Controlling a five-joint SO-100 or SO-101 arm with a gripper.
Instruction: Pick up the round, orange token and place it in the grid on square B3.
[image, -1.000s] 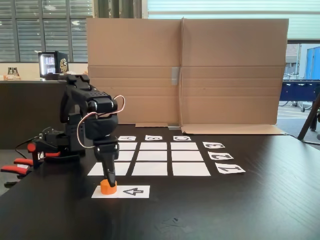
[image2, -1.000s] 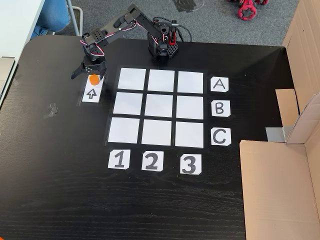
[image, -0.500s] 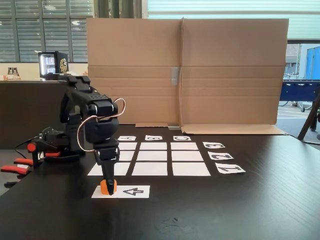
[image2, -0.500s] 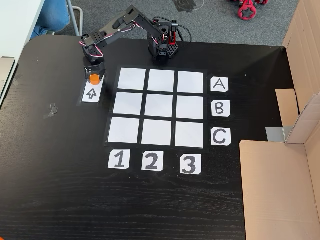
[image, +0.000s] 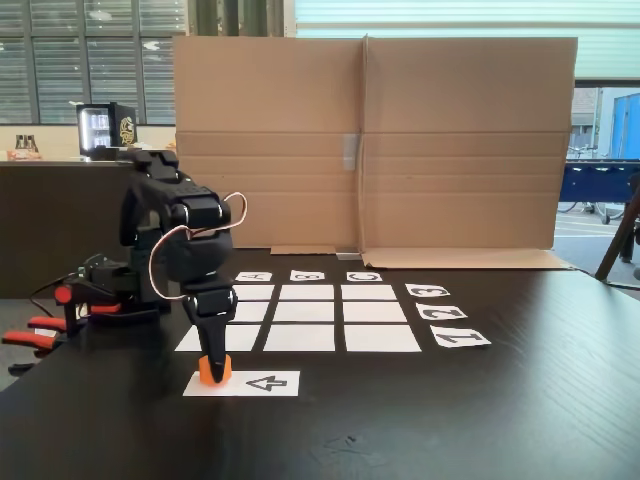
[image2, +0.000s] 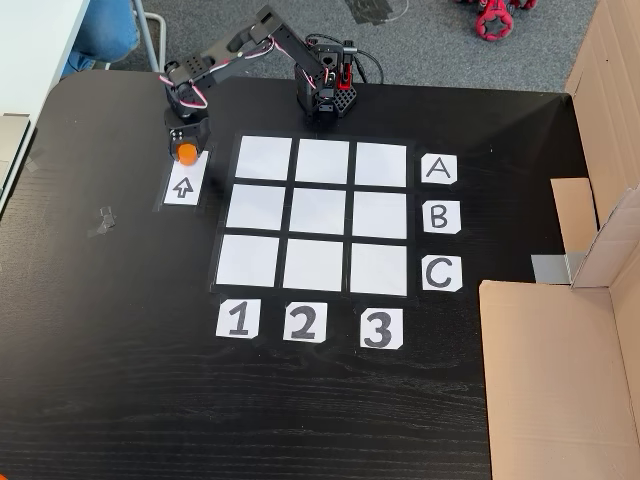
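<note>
Token: one orange token (image2: 186, 152), at the far end of the arrow card (image2: 184, 184), behind the arrowhead; in the low fixed view (image: 213, 369) it sits at that card's left end, its base barely clear of the paper or touching it (I cannot tell which).
Hand: one hand (image: 214, 368), pointing straight down, its black fingers drawn in narrow against the token's sides, holding it; seen from above (image2: 186, 151) the fingers hug the token closely.
Grid: one grid (image2: 318, 215) of nine white squares, three by three, on the dark surface (image2: 120, 330).
Square B3: square B3 (image2: 379, 215), middle of the column above the 3, beside the B card, with nothing on it; well apart from the token.
Label cards: six, lettered A, B, C and numbered 1, 2, 3.
Arm: one black arm (image2: 240, 48), its base beyond the grid's far edge.
High view alone: the cards read upright, and which square is which.
Low view alone: the token's height over the card, and a cardboard screen (image: 370, 140) standing behind the grid.
</note>
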